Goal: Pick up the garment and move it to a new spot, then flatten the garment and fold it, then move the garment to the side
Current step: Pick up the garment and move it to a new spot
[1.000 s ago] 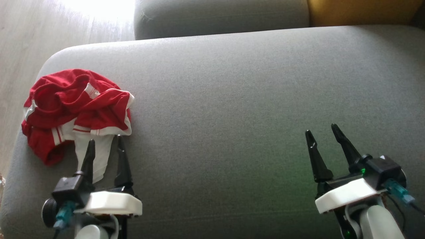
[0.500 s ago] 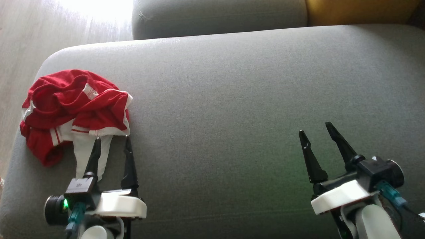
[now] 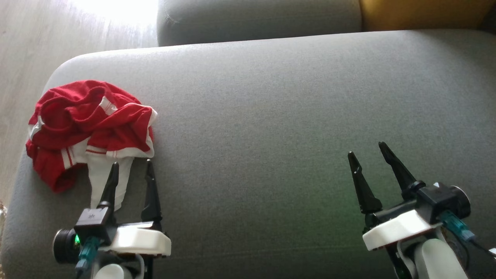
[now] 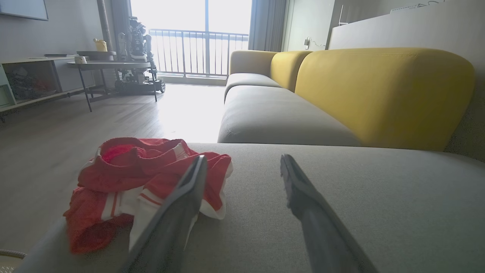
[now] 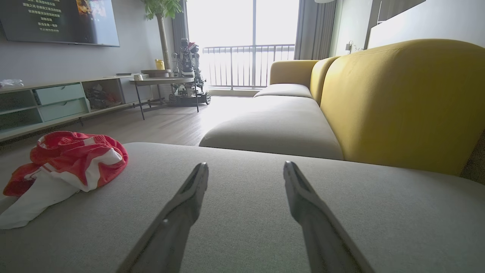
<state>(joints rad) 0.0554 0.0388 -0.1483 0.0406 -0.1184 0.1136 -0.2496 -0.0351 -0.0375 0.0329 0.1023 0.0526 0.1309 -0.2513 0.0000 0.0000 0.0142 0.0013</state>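
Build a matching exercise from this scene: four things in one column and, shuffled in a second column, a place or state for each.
Things
1. garment
2. left gripper
3. right gripper
4. backrest

Places or states
A. yellow, behind the grey cushion
B. open, over bare cushion, far from the cloth
C. crumpled in a heap at the cushion's left end
D. open, fingertips at the cloth's white part

Pairs: 1-C, 2-D, 3-B, 4-A

Garment (image 4: 132,167) pt. hidden behind left gripper (image 4: 242,157); TV (image 5: 60,21) txt unreadable.
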